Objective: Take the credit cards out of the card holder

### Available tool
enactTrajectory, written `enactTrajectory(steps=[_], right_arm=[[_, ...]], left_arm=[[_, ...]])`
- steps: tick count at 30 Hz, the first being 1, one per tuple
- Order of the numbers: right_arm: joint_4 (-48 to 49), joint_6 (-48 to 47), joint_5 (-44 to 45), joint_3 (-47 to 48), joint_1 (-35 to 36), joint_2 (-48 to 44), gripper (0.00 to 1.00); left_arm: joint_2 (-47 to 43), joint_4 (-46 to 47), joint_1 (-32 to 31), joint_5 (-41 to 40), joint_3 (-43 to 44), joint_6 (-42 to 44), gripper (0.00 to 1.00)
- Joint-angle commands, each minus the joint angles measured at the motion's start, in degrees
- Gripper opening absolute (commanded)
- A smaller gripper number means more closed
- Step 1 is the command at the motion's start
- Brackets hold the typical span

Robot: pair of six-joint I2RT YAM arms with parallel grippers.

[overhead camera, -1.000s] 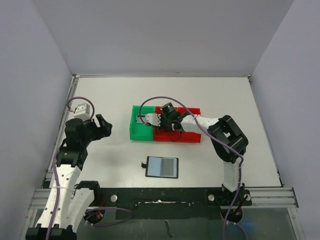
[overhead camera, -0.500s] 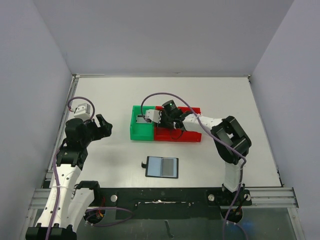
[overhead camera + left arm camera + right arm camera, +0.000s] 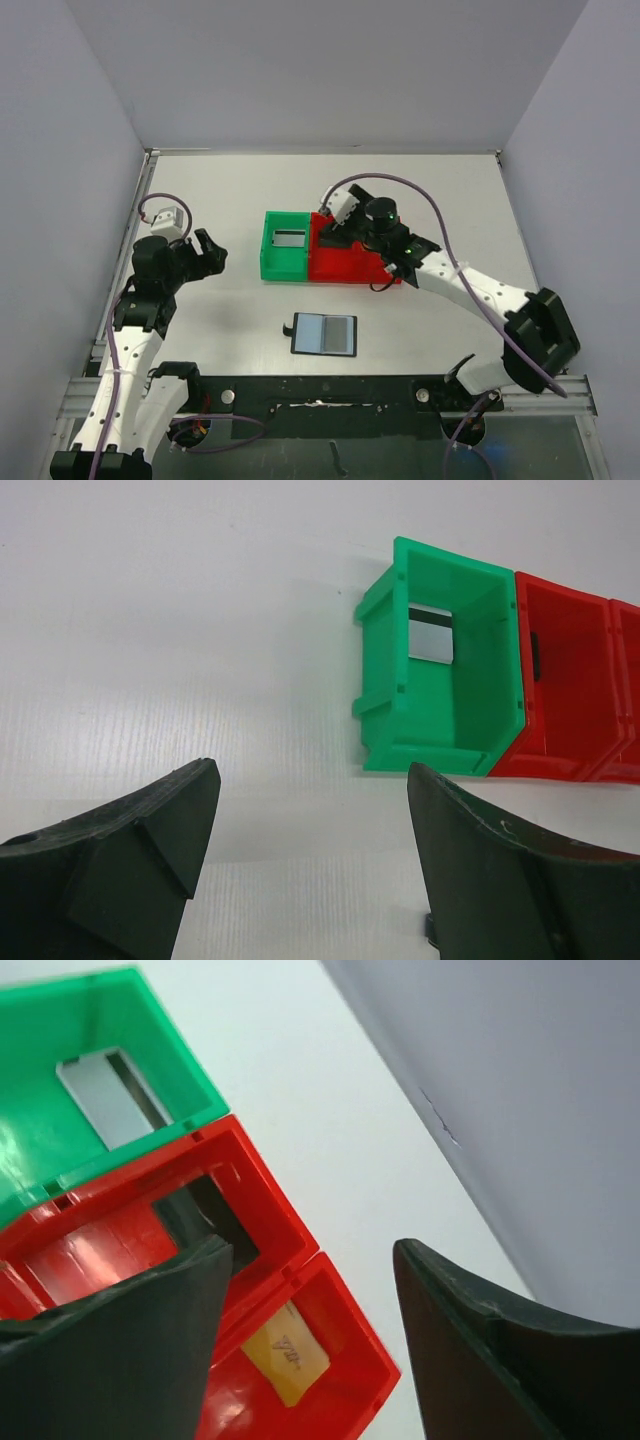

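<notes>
The greyish thin card lies in the green plastic bin, clear of the table edges, so the right gripper and left gripper hang spread, empty.

The right claw now hangs higher, over the red bin, jaws wider; the greyish card lies released inside the green bin.
</notes>
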Motion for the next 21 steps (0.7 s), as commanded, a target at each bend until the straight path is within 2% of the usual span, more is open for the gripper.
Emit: enactTrajectory(steps=[1,4,7,9,11,14,18,21], right_arm=[[10.35,19.10,8.90,-8.05,0.40,-13.56,0.73],[7.69,31.88,10.50,-12.79,0.13,-21.34,0.87],[1.13,47.60,10.86,-14.95,-0.03,-26.72,0.99],[-5.96,57.21,11.43,-15.17,-0.33,-28.69,0.97],[-8.72,63.35,11.18,-16.87,-1.06,-31.08,0.98],[-7.54,65.38,7.24,-21.66,-1.61,-35.68,0.98],[-9.25,74.03,4.67,-26.74,-1.61,-38.05,0.98],[-8.75,83.16,0.01,-30.02,-1.27,-37.24,0.99]], left_arm=[[-1.28,3.31,-1.91,0.32,0.67,0.24,0.75],[-1.35,4.11,-3.57,1.17,0.67,0.40,0.76],[-1.13,4.50,-4.10,2.68,0.67,0.41,0.76],[-0.90,4.69,-4.32,4.52,0.67,-0.17,0.76],[0.03,2.07,-4.75,7.79,1.88,-2.10,0.76],[0.41,0.06,-6.85,12.08,3.84,-7.58,0.75],[-1.47,6.98,-15.86,10.96,1.69,-13.60,0.75],[1.65,9.76,-24.87,7.58,1.00,-16.14,0.74]])
